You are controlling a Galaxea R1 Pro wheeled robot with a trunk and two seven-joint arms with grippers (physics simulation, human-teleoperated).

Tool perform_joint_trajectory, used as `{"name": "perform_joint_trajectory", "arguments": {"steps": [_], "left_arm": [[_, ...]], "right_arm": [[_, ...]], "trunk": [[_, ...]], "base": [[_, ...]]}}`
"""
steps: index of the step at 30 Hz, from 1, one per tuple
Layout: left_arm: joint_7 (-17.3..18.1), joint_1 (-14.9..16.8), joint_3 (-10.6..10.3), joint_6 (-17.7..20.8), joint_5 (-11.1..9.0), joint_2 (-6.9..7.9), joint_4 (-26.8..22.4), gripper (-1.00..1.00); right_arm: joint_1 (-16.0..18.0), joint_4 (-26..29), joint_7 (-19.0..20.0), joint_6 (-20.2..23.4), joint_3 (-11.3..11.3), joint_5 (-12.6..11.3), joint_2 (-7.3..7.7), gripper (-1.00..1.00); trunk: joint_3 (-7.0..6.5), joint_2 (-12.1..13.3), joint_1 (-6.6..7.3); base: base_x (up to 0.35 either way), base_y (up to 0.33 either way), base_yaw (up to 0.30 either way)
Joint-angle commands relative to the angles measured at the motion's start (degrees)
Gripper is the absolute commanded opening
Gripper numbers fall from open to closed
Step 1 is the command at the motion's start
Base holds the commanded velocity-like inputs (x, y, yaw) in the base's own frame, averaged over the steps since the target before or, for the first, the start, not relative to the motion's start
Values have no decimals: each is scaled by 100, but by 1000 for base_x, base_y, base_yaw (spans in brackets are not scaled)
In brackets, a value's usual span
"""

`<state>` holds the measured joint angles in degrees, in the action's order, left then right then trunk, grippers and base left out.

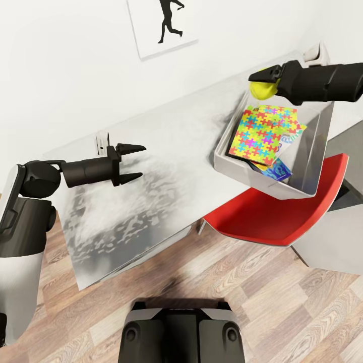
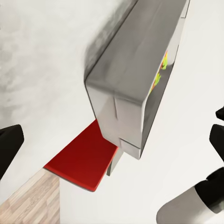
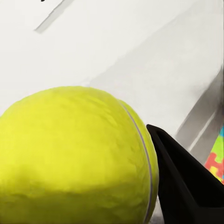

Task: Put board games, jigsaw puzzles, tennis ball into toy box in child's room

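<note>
The light grey toy box (image 1: 223, 162) sits at the right end of the table (image 1: 166, 131). In it lies a many-coloured jigsaw puzzle (image 1: 259, 133), with a second puzzle-patterned edge (image 1: 287, 115) behind it and a blue board game corner (image 1: 278, 171) under it. My right gripper (image 1: 259, 83) hangs above the box's far rim, shut on the yellow-green tennis ball (image 1: 263, 91), which looms large in the right wrist view (image 3: 74, 158) beside a black finger (image 3: 186, 186). My left gripper (image 1: 133, 162) stands open over the table's middle; its wrist view shows the toy box (image 2: 126, 79).
A red chair (image 1: 277, 214) stands tucked under the table just below the toy box, also seen as a red seat (image 2: 84, 158). A framed silhouette picture (image 1: 161, 25) hangs on the white wall behind. Wood-plank floor (image 1: 282, 302) lies in front, and my base (image 1: 181, 333) is close to the table.
</note>
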<state>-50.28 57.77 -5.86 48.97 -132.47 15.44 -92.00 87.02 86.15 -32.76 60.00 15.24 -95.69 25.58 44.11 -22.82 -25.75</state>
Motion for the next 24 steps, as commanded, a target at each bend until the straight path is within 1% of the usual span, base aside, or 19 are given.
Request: {"name": "perform_joint_trajectory", "arguments": {"steps": [1,5,6,11,14,15,16,19,22,23,24], "left_arm": [[-60,5,-2,-10,-57,2,-3,100],[-62,4,3,-10,-54,3,-3,100],[-62,4,3,-10,-54,3,-3,100],[-68,2,5,-11,-52,5,-3,100],[-69,1,7,-11,-52,4,2,100],[-69,0,7,-11,-52,5,1,100],[-69,0,7,-11,-52,5,1,100],[-70,3,6,-10,-51,4,4,100],[-70,3,6,-10,-51,3,5,100],[-70,3,6,-10,-51,3,5,100],[-70,4,6,-10,-51,3,5,100]], "right_arm": [[-32,7,-115,0,46,-168,89,-100],[-179,20,-257,0,152,-391,393,-100],[-179,20,-257,0,152,-391,393,-100],[-327,29,-335,0,221,-496,660,-100],[-438,31,-357,0,349,-521,799,-100],[-465,31,-362,0,422,-526,839,-100],[-465,31,-362,0,422,-526,839,-100],[-517,49,-370,0,679,-536,938,-100],[-544,67,-375,0,914,-537,1005,-100],[-544,67,-375,0,914,-537,1005,-100],[-549,71,-376,0,982,-538,1020,-100]], "trunk": [[7,-9,-3],[7,-9,-3],[7,-9,-3],[7,-9,-3],[7,-9,-3],[7,-9,-3],[7,-9,-3],[7,-9,-3],[7,-9,-3],[7,-9,-3],[7,-9,-3]], "base": [[0,0,0],[0,0,0],[0,0,0],[0,0,0],[0,0,0],[0,0,0],[0,0,0],[0,0,0],[0,0,0],[0,0,0],[0,0,0]]}}
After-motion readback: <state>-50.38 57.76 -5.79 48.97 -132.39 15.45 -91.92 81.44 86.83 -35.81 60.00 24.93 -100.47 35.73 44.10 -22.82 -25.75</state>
